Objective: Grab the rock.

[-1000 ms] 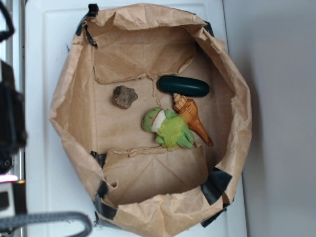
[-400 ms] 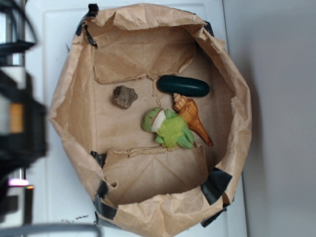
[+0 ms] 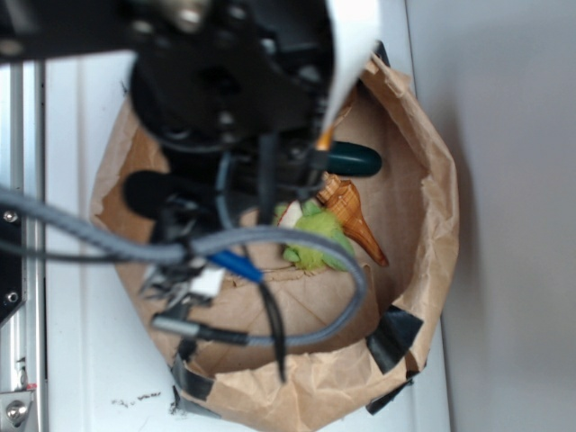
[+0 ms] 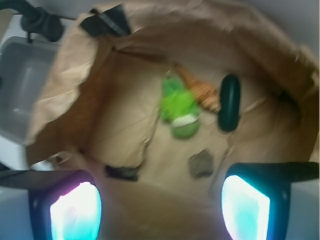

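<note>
- The tool has swung in from the side and now hangs over the paper bag, its fingers spread wide apart with nothing between them.
- In the wrist view, the rock lies on the bag floor just above the gap between the fingers, nearer the right one, untouched.
- Beyond the rock sits the green plush toy, with the seashell and the dark green oblong just beside it.
- From outside, the arm now hides the rock altogether; a second ago the bag was unobstructed.
- The approach looks nearly done; a descent and slight centring seem next.
</note>
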Controlling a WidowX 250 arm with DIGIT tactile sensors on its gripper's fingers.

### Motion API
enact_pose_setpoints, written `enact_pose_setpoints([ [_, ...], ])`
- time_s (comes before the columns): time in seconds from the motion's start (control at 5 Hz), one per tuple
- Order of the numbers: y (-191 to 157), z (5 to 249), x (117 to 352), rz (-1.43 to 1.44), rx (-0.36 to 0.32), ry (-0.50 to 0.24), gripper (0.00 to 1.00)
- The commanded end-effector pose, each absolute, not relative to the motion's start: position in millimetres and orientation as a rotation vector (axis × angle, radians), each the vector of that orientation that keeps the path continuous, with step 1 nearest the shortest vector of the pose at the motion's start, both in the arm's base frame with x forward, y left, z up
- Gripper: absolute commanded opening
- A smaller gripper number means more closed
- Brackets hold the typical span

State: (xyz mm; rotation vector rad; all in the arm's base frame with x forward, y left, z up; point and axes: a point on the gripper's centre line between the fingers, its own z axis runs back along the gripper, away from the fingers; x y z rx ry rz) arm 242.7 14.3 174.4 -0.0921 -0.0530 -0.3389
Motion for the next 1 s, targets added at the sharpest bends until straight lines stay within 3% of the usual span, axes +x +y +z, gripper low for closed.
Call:
enact_pose_setpoints([
  [0.0, 20.3, 182.3, 244.9, -0.323, -0.079, -0.087, 1.00],
  [0.2, 20.3, 182.3, 244.9, -0.323, -0.079, -0.087, 1.00],
  [0.4, 19.8, 146.8, 244.5, -0.315, 0.014, -0.103, 1.00],
  [0.8, 33.3, 87.0, 264.0, -0.306, 0.075, -0.036, 1.00],
])
